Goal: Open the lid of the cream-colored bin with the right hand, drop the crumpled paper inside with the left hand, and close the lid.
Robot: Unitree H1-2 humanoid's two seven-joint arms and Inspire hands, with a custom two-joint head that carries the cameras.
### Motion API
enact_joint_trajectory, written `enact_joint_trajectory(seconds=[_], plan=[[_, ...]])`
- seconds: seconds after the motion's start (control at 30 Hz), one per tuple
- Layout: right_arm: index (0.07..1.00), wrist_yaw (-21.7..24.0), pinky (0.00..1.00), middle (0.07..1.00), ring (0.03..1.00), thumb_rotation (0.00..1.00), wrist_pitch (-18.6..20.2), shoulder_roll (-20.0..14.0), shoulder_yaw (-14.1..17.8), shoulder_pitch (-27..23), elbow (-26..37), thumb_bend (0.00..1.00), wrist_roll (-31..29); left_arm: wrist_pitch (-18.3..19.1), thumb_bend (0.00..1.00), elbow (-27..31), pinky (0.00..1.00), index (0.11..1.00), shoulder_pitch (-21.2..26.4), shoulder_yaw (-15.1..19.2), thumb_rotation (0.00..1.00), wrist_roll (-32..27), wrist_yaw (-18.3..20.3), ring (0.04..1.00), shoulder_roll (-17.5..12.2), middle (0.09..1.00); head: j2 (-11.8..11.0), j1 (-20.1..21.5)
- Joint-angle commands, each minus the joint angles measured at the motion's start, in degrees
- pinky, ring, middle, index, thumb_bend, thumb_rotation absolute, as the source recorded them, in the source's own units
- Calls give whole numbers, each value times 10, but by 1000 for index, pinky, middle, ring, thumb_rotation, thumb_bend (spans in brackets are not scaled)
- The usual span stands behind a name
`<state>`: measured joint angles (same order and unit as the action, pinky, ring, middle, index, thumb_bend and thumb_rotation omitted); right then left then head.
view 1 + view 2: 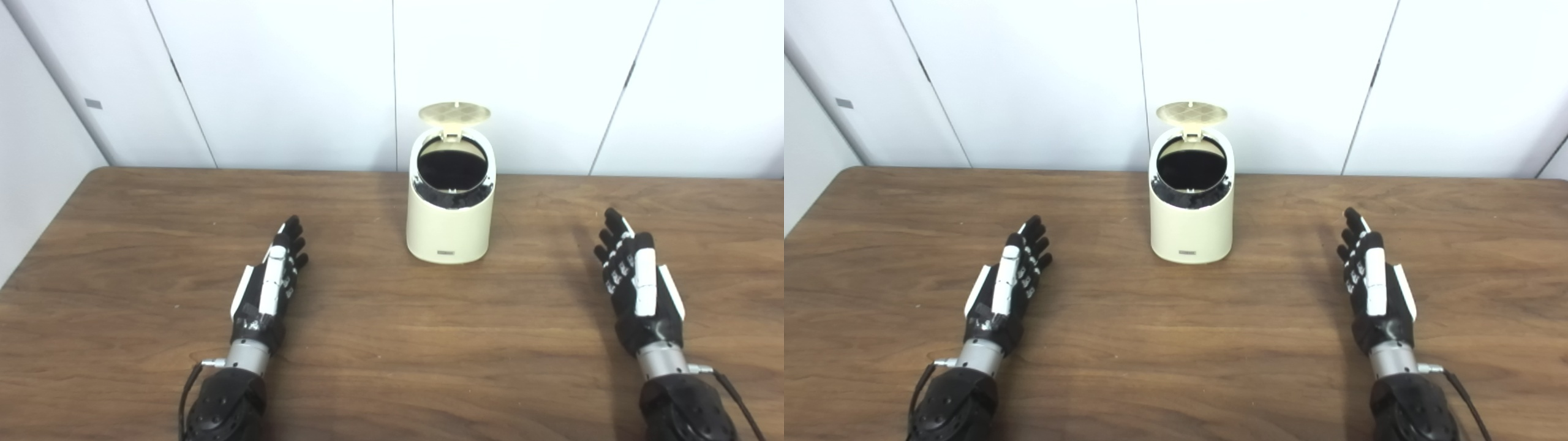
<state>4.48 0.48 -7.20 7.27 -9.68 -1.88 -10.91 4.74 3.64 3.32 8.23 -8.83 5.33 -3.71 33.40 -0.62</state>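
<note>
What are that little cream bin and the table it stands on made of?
The cream-colored round bin looks like smooth matte plastic: even colour, soft sheen, moulded ribs on its raised lid. The brown table shows wood grain, possibly a printed laminate, since the surface is very flat and uniform.

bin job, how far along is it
The cream-colored bin stands with its lid up, so opening looks done. No crumpled paper is in view; the dark inside hides whether it was dropped in. Left hand and right hand are open, holding nothing. Closing the lid remains.
</note>
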Motion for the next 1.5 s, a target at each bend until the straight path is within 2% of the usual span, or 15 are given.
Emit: enact_joint_trajectory(seconds=[0.0, 0.3, 0.53, 0.67, 0.73, 0.83, 1.0, 1.1, 1.27, 1.47], plan=[[954, 6, 1000, 1000, 1000, 1000, -11, -14, 1, -32, 27, 643, 3, -21, 452, 0, 1000, 1000, 9, 1, 999, -4, 0, 1000, -6, 1000, 1, 2], [948, 1, 1000, 1000, 1000, 1000, 23, -32, -8, -77, 32, 659, 26, -44, 457, -20, 1000, 1000, -3, -4, 1000, -1, 0, 1000, -6, 1000, -1, 20], [935, -5, 1000, 981, 995, 1000, 81, -42, -44, -125, 61, 655, 89, -61, 455, -34, 1000, 1000, -10, 1, 1000, -12, 2, 1000, -2, 1000, -8, 36], [898, -2, 1000, 956, 973, 1000, 92, -38, -61, -155, 69, 640, 108, -74, 441, -44, 1000, 1000, -12, 2, 1000, -7, 2, 1000, -4, 1000, -15, 43], [882, -1, 1000, 942, 964, 1000, 100, -36, -71, -173, 72, 639, 120, -75, 441, -46, 1000, 1000, -13, 1, 1000, -9, 3, 1000, -5, 1000, -16, 46], [865, -1, 984, 929, 959, 1000, 123, -31, -88, -198, 85, 586, 140, -72, 437, -45, 1000, 1000, -14, -1, 1000, -10, 4, 1000, -6, 1000, -16, 49], [863, 1, 976, 929, 959, 1000, 158, -29, -111, -230, 94, 592, 174, -73, 439, -49, 1000, 1000, -15, -1, 1000, -11, 3, 1000, -6, 1000, -23, 56], [876, 4, 941, 937, 960, 1000, 156, -37, -129, -248, 86, 637, 203, -79, 439, -55, 1000, 1000, -15, 0, 1000, -6, 0, 1000, -6, 1000, -30, 62], [887, 11, 838, 922, 917, 1000, 139, -55, -164, -274, 62, 592, 260, -79, 440, -63, 1000, 1000, -15, -1, 1000, -5, -2, 1000, -5, 1000, -42, 66], [884, 24, 816, 898, 880, 1000, 135, -58, -187, -303, 38, 584, 293, -82, 428, -78, 983, 1000, -10, 3, 998, -15, -1, 1000, -1, 1000, -53, 67]])
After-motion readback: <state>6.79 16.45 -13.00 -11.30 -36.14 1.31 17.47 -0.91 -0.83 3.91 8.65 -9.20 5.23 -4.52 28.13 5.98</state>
